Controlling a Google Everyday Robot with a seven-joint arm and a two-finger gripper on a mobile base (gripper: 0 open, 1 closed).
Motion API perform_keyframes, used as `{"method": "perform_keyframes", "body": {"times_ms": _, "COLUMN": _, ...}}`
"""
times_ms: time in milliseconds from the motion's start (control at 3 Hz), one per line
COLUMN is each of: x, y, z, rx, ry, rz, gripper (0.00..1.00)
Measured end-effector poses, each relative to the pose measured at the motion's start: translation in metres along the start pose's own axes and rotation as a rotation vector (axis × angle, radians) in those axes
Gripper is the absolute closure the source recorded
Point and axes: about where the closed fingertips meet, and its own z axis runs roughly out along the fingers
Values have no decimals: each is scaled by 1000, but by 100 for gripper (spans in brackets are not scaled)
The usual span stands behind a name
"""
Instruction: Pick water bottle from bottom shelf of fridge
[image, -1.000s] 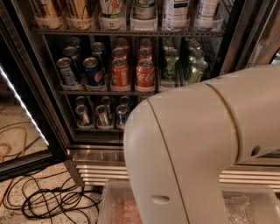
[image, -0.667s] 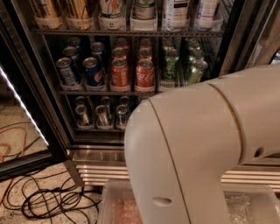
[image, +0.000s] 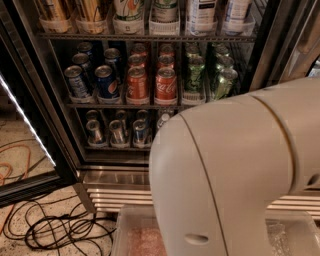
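The fridge (image: 280, 45) stands open, dark inside, with a ribbed steel grille (image: 115, 192) at its base. On the bottom shelf (image: 115, 148) stand rows of slim silver cans (image: 117, 132). To their right the top of a clear water bottle (image: 163, 120) with a pale cap shows just beside my arm. My arm's large white housing (image: 235, 175) fills the lower right and hides the right part of the bottom shelf. My gripper is out of view, hidden behind or beyond this housing.
The rack above holds Pepsi cans (image: 105, 80), orange and Coke cans (image: 165, 85) and green cans (image: 195, 75). The open door with a light strip (image: 25, 125) stands at left. Black cables (image: 55, 230) lie on the floor. A clear tray (image: 132, 235) sits at the bottom.
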Motion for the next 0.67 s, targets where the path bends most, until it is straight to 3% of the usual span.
{"method": "perform_keyframes", "body": {"times_ms": 667, "x": -3, "y": 3, "z": -6, "rx": -15, "ry": -3, "rz": -3, "gripper": 100}}
